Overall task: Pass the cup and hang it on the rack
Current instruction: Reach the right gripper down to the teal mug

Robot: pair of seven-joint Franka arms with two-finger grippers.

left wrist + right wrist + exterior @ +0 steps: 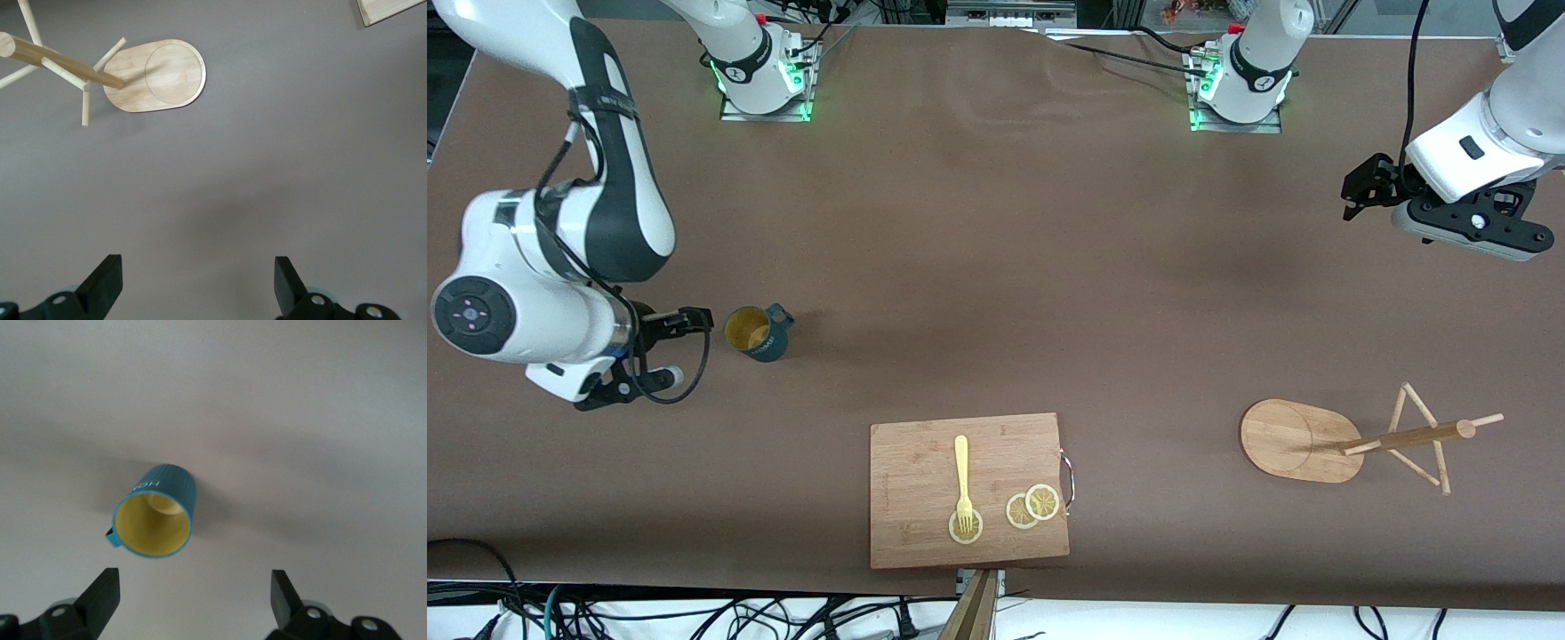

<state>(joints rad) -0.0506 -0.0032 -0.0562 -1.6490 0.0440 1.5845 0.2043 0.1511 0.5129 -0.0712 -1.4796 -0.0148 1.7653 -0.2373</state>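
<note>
- The teal mug (759,333) stands upright on the brown table (996,267), toward the right arm's end of it, with the yellowish inside facing up and the small handle pointing toward the left arm's end.
- In the right wrist view the mug (157,513) shows pale lettering on its side, and nothing touches it.
- The right gripper (676,347) is up in the air, just beside the mug, on the side of the right arm's end of the table. Its jaws are open wide and hold nothing; the two dark fingertips (100,593) are seen well apart, with the mug between and ahead of them.
- The bamboo mug rack (1352,437) stands on the table toward the left arm's end, well apart from the mug and nearer to the front camera than the mug. It has a flat oval base, a central post and thin pegs, and no cup hangs on it.
- The left gripper (1371,187) hangs in the air over bare table, toward the left arm's end. Its jaws are open wide and empty; the left wrist view shows its fingertips (107,280) far apart and the rack (157,75) farther off.
- A wooden cutting board (969,502) lies between the mug and the rack, nearer to the front camera than the mug. On it are a yellow fork (963,484) and three lemon slices (1032,507); the fork's tines rest on one slice.
</note>
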